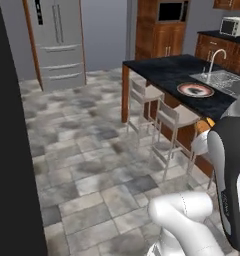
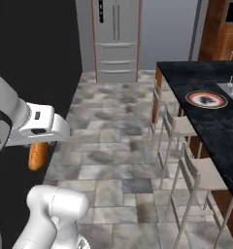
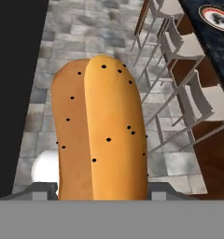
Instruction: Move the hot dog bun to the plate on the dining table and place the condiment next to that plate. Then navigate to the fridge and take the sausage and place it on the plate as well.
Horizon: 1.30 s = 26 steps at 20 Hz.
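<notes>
My gripper (image 2: 40, 144) is shut on the hot dog bun (image 3: 102, 135), a tan-orange roll with dark specks that hangs from the hand over the tiled floor (image 2: 113, 160). The bun (image 2: 38, 155) sits well left of the dining table (image 2: 210, 129). On that black marbled top lies the plate (image 1: 195, 90) with its red-and-black rim, beside the steel sink (image 1: 226, 81). The plate (image 2: 206, 99) also appears at the hand view's top right corner (image 3: 220, 17). The grey fridge (image 1: 57, 40) stands shut against the far wall (image 2: 117, 39). The condiment and the sausage are out of view.
Pale stools (image 1: 174, 118) line the near side of the dining table (image 2: 198, 176). A dark wall (image 1: 7, 150) runs close on the left. A microwave (image 1: 234, 26) sits on the back counter. Open tiled floor stretches between me and the fridge.
</notes>
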{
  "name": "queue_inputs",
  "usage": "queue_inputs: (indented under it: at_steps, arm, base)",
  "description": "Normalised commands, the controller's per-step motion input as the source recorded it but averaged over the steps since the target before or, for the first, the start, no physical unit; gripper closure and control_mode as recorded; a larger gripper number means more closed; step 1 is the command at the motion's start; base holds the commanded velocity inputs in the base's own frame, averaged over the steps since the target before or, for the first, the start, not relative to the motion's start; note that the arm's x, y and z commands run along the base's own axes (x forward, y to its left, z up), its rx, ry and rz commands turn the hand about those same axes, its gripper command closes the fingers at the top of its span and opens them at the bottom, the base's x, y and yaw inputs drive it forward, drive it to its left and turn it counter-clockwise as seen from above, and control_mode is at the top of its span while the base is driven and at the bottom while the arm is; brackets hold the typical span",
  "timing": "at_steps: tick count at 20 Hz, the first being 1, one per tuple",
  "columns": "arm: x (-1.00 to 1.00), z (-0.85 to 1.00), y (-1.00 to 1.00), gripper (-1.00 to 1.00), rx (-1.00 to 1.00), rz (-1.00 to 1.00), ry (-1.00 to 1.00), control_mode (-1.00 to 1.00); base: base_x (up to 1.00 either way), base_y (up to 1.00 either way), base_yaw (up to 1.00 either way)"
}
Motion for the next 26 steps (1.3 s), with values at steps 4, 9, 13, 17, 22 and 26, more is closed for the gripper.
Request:
queue_inputs:
  at_steps: [4,9,13,17,22,26]
  arm:
    - [0.0,0.0,0.0,1.0,0.0,0.0,0.0,1.0]
    - [0.0,0.0,0.0,1.0,0.0,0.0,0.0,1.0]
    - [0.0,0.0,0.0,1.0,0.0,0.0,0.0,1.0]
    - [0.0,0.0,0.0,1.0,0.0,0.0,0.0,1.0]
    - [0.0,0.0,0.0,1.0,0.0,0.0,0.0,1.0]
    - [0.0,0.0,0.0,1.0,0.0,0.0,0.0,1.0]
  base:
    - [0.85,0.67,-0.53]
    - [0.89,0.64,-0.54]
    - [0.93,0.65,-0.54]
    - [0.93,0.71,-0.53]
    - [0.9,0.8,-0.53]
    - [0.86,0.69,-0.53]
